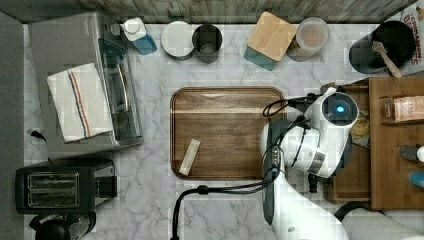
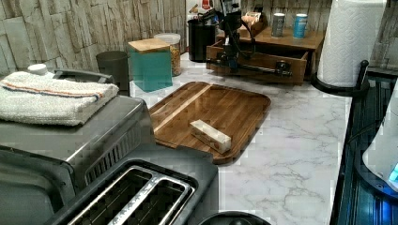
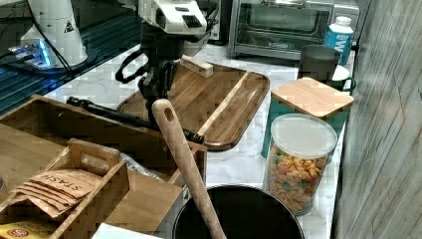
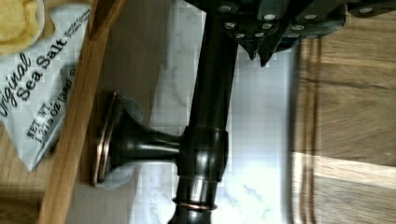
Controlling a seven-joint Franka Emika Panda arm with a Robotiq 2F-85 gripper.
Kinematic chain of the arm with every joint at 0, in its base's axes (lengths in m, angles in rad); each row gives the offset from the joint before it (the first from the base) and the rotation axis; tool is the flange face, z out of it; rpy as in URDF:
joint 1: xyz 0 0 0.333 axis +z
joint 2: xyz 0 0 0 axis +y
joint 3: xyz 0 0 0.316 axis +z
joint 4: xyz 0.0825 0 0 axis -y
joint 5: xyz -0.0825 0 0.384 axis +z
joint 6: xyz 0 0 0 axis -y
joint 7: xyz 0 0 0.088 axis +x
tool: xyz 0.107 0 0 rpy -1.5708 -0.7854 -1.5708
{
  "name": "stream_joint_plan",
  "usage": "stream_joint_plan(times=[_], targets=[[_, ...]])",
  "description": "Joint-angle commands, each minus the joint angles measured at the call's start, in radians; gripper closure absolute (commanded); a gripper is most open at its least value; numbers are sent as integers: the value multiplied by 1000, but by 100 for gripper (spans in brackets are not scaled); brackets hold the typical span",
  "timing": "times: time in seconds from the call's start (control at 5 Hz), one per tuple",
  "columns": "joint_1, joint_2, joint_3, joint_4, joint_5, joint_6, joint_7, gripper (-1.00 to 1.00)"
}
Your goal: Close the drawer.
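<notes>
One drawer (image 2: 263, 60) concerns us, a wooden box pulled out from under the wooden shelf (image 2: 300, 41), standing open at the far end of the marble counter (image 2: 291, 140) in the left view. We see a long dark bar handle (image 4: 205, 116) across its front, held off the wood by a flared dark post (image 4: 121, 142). Inside the drawer, in the wrist view, lies a pale snack bag (image 4: 32, 88) printed "Sea Salt".

The gripper (image 3: 157, 94) hangs down over the handle near the drawer's front in the right view, and in the wrist view the bar runs up under the gripper body. The fingers are all but closed.

Just in front of the drawer we see a darker wooden tray (image 1: 225, 107) with rounded corners, and on it a small pale block (image 1: 189, 156). In the top view the drawer (image 1: 350, 175) lies at the top view's right, partly under the white arm (image 1: 320, 135). A paper towel roll (image 2: 349, 42) stands beside the shelf in the left view.
</notes>
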Motion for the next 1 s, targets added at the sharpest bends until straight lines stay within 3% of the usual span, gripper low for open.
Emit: stream_joint_plan(times=[0.2, 0.6, 1.0], targets=[[-278, 193, -107, 367, -7, -12, -186, 100], [-276, 130, -125, 257, 6, 63, -110, 100], [-275, 130, -126, 257, 7, 63, -110, 100]])
